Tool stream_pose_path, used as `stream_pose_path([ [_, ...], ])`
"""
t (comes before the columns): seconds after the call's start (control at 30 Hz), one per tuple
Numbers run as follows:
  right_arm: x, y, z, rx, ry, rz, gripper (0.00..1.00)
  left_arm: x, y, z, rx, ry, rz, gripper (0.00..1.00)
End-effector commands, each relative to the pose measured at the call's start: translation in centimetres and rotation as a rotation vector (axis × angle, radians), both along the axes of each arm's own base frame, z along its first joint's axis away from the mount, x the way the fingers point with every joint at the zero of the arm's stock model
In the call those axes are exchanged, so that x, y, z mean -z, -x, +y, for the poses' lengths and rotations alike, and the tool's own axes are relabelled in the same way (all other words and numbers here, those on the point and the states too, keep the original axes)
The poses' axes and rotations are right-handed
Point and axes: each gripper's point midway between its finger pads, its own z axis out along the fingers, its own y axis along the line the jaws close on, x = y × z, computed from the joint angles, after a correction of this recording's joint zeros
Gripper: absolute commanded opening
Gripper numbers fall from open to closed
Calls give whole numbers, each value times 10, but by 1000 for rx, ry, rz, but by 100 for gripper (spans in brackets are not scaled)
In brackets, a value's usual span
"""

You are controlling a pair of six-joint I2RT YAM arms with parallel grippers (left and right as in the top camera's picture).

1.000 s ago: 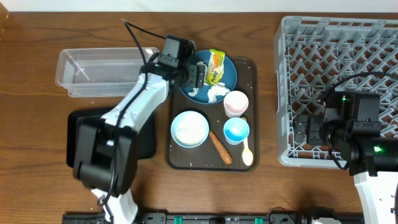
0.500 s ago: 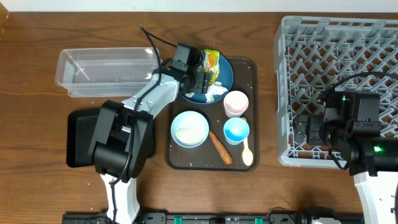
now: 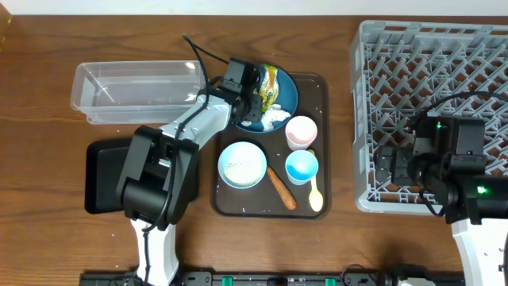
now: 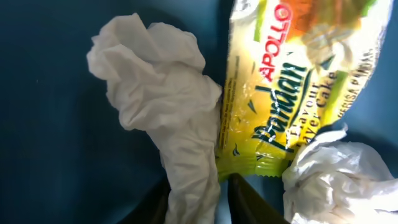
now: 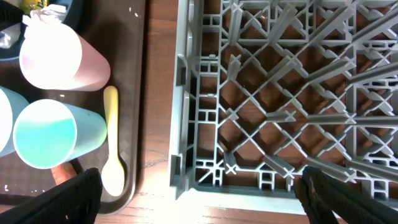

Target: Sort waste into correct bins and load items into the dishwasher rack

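Observation:
In the left wrist view my left gripper (image 4: pixel 194 186) is closing on the lower strand of a crumpled white tissue (image 4: pixel 155 87), which lies on the dark blue plate (image 4: pixel 50 155). The yellow-green wrapper (image 4: pixel 273 106) lies right beside it, with a second tissue wad (image 4: pixel 336 174) at the right. From overhead, the left gripper (image 3: pixel 255 102) is over the plate (image 3: pixel 290 94), next to the wrapper (image 3: pixel 270 85). My right gripper (image 5: pixel 199 199) hangs open and empty by the dishwasher rack (image 5: pixel 280 93) corner.
The brown serving tray (image 3: pixel 321 87) also holds a white bowl (image 3: pixel 242 164) with rice, a pink cup (image 3: pixel 302 132), a light blue cup (image 3: pixel 302 166), a carrot stick (image 3: pixel 281 188) and a yellow spoon (image 3: pixel 316 195). The clear tub (image 3: pixel 127 89) and black tray (image 3: pixel 99 171) lie left.
My left gripper has reached further over the plate and its jaws have closed in on the tissue. The right arm has not moved.

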Motion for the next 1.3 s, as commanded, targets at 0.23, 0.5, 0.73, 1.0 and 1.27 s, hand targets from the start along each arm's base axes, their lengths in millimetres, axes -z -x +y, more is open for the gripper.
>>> stream_pose_path([
  [0.23, -7, -3, -1, 12, -5, -17, 99, -72, -3, 16, -48, -51, -122, 12],
  [0.5, -7, -3, -1, 12, -4, -16, 99, -156, -3, 62, -179, -122, -299, 12],
  [0.73, -7, -3, -1, 12, -5, -15, 99, -175, -12, 146, -376, -191, -328, 13],
  [1.0, -6, -2, -1, 12, -5, -12, 99, -143, -13, 202, -484, -239, -230, 29],
  [1.27, -6, -2, -1, 12, -5, -12, 99, -156, -24, 200, -488, -210, -298, 64],
])
